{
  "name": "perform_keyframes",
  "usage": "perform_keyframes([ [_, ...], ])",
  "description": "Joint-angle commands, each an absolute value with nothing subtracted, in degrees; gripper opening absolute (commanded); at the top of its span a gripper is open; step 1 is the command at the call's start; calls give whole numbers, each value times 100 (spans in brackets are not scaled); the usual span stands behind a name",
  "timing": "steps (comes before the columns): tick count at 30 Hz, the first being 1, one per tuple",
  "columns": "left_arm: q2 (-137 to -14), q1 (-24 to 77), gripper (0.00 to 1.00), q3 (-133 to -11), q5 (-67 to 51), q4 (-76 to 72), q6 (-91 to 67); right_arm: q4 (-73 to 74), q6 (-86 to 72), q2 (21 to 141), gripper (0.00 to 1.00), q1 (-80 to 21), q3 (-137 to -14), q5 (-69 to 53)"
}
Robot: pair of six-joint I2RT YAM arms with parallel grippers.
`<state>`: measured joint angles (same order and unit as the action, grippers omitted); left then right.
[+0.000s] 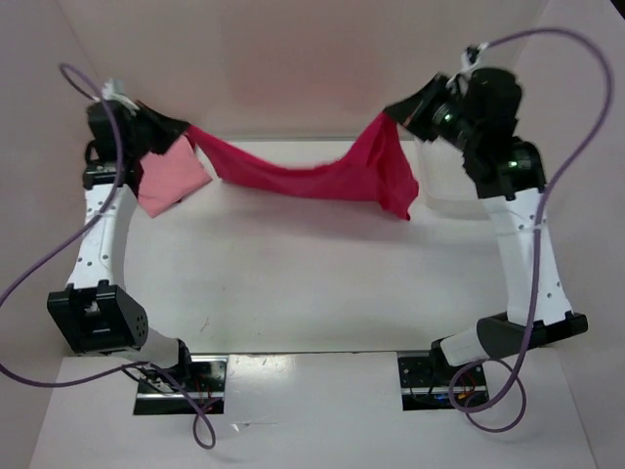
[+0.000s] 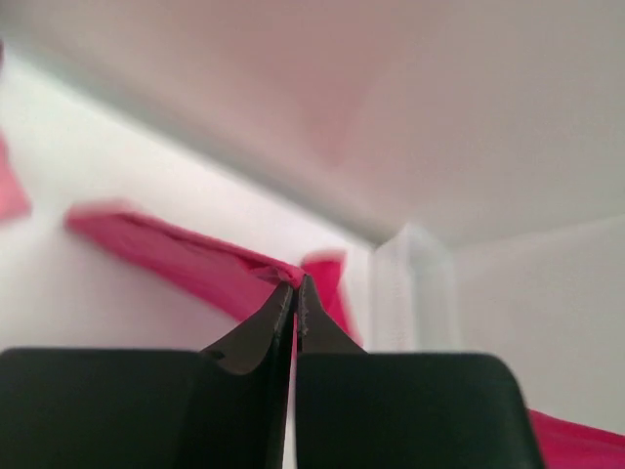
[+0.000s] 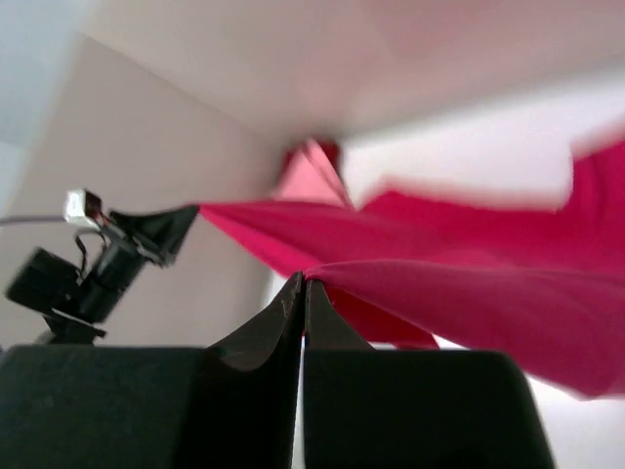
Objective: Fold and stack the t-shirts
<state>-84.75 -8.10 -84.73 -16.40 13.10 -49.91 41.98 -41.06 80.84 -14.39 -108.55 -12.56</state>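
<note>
Crimson t-shirt (image 1: 303, 178) hangs stretched between left end effector (image 1: 186, 131) and right end effector (image 1: 393, 113), both pinching its ends.

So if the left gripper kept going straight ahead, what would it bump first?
Likely the crimson shirt it is pinching, stretched right ahead of the left gripper; depth beyond is unclear.

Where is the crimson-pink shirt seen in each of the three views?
Top external: the crimson-pink shirt hangs across the upper middle, between the left tool and the right tool.
Left wrist: left of centre, running to the tool tips.
Right wrist: centre to right edge.
Shared landmark: the left tool gripping the shirt's end.
</note>
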Motion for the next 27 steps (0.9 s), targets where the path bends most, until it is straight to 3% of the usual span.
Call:
perform_keyframes([
  [1, -8279, -1772, 0, -9384, -2802, 986, -5568, 5043, -3613, 8567, 0, -1485, -12836, -958],
  [4, -8279, -2292, 0, -10061, -3059, 1123, -5766, 5247, -3551, 9051, 0, -1407, -14978, -958],
  [9, -8209, -2619, 0, -11537, -2787, 1792, -5494, 4773, -3884, 9053, 0, -529, -15460, -1888],
  [14, -8209, -2619, 0, -10971, -2786, 1521, -5607, 4545, -3885, 9439, 0, -150, -14873, -2276],
  [18, -8419, -2392, 0, -10232, -2382, 1372, -5370, 4465, -3613, 10113, 0, -88, -14660, -1864],
  [22, -8771, -2066, 0, -9766, -1995, 1126, -5194, 4465, -3551, 11274, 0, -35, -15395, -2048],
  [27, -9814, -1600, 0, -10203, -1679, 967, -5194, 4255, -3743, 12620, 0, -35, -16505, -1995],
])
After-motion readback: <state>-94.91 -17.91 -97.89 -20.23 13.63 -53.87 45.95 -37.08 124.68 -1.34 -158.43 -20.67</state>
